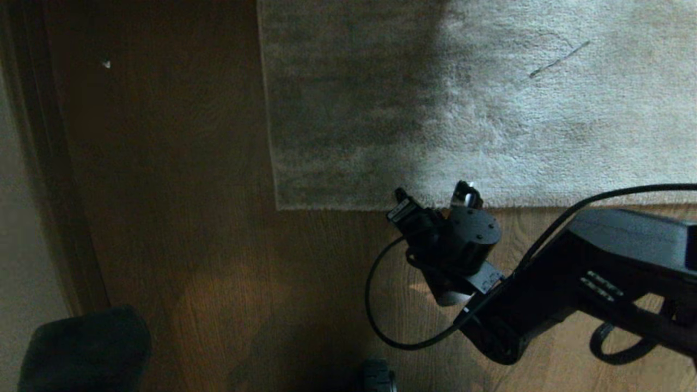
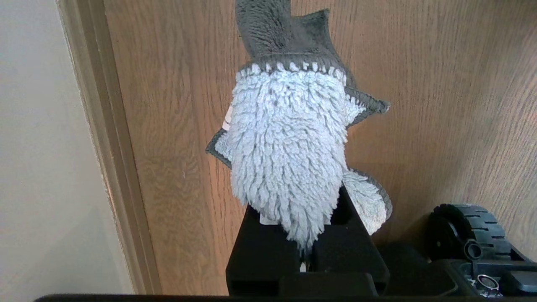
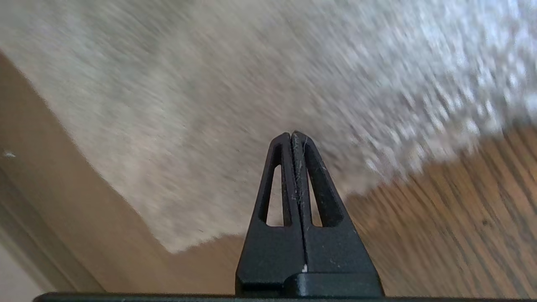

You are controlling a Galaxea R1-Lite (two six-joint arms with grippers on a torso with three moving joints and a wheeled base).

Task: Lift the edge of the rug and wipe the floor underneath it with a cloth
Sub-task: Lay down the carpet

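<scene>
Head view: rug edge (image 1: 381, 206) lies flat on the floor (image 1: 190, 245); right gripper (image 1: 435, 198) sits at the border, about 7 o'clock from rug centre. Left wrist view: left gripper (image 2: 306, 251) clamped on the cloth (image 2: 289, 155), hanging over bare boards. Right wrist view: fingers (image 3: 293, 176) pressed together, holding nothing, over the rug's corner.

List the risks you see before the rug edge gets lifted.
1. The right hand is shut and empty above the rug edge, which lies flat on the floor. Shut fingers will likely just press the pile, not get under the border.
2. The black cable loops low beside the right arm and may snag or drag.
3. The cloth hangs loosely from the shut left hand, beside the base wheel; it may slip out or catch.
</scene>
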